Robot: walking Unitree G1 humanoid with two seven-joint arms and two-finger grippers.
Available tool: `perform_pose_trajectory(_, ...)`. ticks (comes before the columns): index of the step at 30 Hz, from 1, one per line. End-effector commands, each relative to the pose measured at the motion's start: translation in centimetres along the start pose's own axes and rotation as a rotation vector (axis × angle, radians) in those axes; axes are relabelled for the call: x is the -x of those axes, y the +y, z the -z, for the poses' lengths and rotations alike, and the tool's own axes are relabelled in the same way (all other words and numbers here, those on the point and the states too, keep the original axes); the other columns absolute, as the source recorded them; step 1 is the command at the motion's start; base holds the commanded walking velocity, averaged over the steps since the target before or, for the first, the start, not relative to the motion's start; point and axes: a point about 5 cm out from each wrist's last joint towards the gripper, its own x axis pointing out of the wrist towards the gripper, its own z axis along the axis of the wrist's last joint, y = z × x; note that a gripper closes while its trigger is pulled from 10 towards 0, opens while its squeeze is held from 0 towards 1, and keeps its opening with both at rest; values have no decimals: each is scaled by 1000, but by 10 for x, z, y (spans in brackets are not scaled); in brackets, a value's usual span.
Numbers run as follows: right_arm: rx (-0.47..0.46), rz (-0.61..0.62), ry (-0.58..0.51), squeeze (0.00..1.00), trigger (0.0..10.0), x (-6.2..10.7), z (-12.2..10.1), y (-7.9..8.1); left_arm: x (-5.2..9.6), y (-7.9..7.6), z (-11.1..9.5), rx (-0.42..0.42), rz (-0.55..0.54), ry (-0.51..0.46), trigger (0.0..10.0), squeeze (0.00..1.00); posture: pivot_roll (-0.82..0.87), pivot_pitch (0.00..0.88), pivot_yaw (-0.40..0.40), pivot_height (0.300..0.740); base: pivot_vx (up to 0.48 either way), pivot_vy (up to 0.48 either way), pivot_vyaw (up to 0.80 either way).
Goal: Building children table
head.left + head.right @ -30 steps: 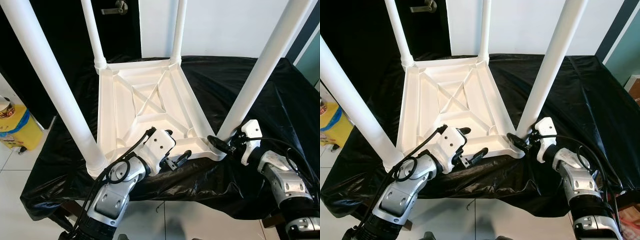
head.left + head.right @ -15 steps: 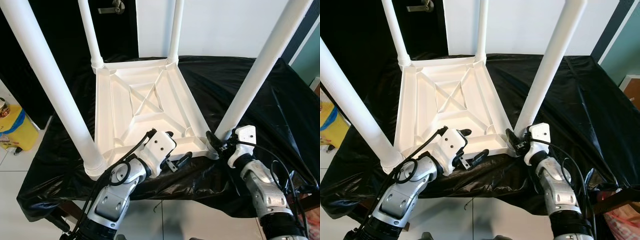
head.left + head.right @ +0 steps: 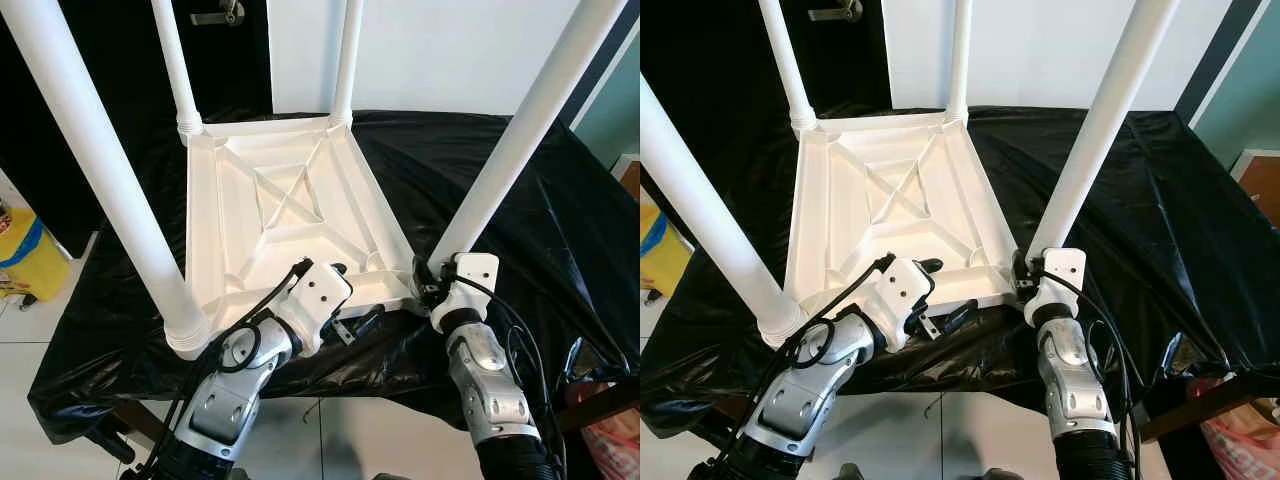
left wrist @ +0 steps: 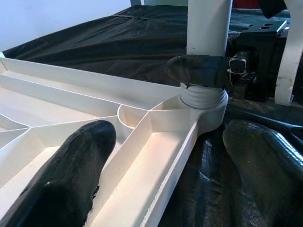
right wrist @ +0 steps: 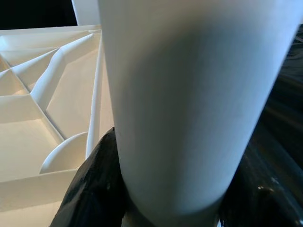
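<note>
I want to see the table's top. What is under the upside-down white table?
The white table lies top-down on a black plastic sheet that covers whatever stands beneath. Its top face is hidden. Both hands are at its near edge.

The upturned white tabletop (image 3: 290, 215) takes the middle of the frame, and its four legs rise as posts: the near-left leg (image 3: 110, 180) and near-right leg (image 3: 520, 140) flank the lower half, the two far legs stand at the top. Between them the ribbed underside lies open from above. The right end effector (image 3: 1025, 275) closes round the near-right leg's base (that corner is blocked). The left end effector (image 3: 350, 300) straddles the near rim. Bare black-draped bench (image 3: 520, 200) lies open at right.
</note>
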Motion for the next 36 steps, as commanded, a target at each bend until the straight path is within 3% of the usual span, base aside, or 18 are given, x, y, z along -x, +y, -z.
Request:
perform_pose_trajectory(1, 1, 7, 54, 0, 10000, 4, 10, 1, -1, 3, 0, 3, -49, 11, 10000, 0, 25, 30, -72, 740, 0, 0, 0)
perform_pose_trajectory(9, 2, 1, 24, 0, 10000, 5, 4, 4, -2, 2, 0, 2, -40, 8, 10000, 0, 21, 36, -68, 740, 0, 0, 0)
perform_pose_trajectory(10, 6, -22, 1, 153, 10000, 6, 0, 4, -2, 2, 0, 2, -41, 8, 10000, 0, 21, 40, -67, 740, 0, 0, 0)
perform_pose_trajectory(11, 4, -32, -13, 1000, 10000, 6, -3, 2, -2, 2, -1, 3, -41, 8, 10000, 0, 20, 43, -68, 740, 0, 0, 0)
perform_pose_trajectory(19, -3, -118, -55, 1000, 10000, 6, -13, -9, -1, 2, 0, 8, -46, 10, 10000, 0, 24, 49, -71, 740, 0, 0, 0)
perform_pose_trajectory(20, 4, -158, -59, 365, 10000, 7, -15, -13, -1, 2, 0, 10, -49, 11, 10000, 0, 24, 49, -72, 740, 0, 0, 0)
perform_pose_trajectory(21, 4, -158, -59, 365, 10000, 7, -15, -13, -1, 2, 0, 10, -49, 11, 10000, 0, 24, 49, -72, 740, 0, 0, 0)
perform_pose_trajectory(22, 10, -178, -57, 0, 10000, 8, -15, -15, 0, 2, 0, 9, -50, 12, 10000, 0, 23, 49, -73, 740, 0, 0, 0)
perform_pose_trajectory(30, 62, -322, -32, 0, 10000, 10, -15, -27, -1, 3, 0, 9, -50, 13, 10000, 0, 27, 43, -70, 740, 0, 0, 0)
perform_pose_trajectory(36, 132, -494, 20, 0, 10000, 4, -20, -50, 0, 2, 1, 8, -47, 16, 10000, 0, 34, 38, -74, 740, 0, 0, 0)
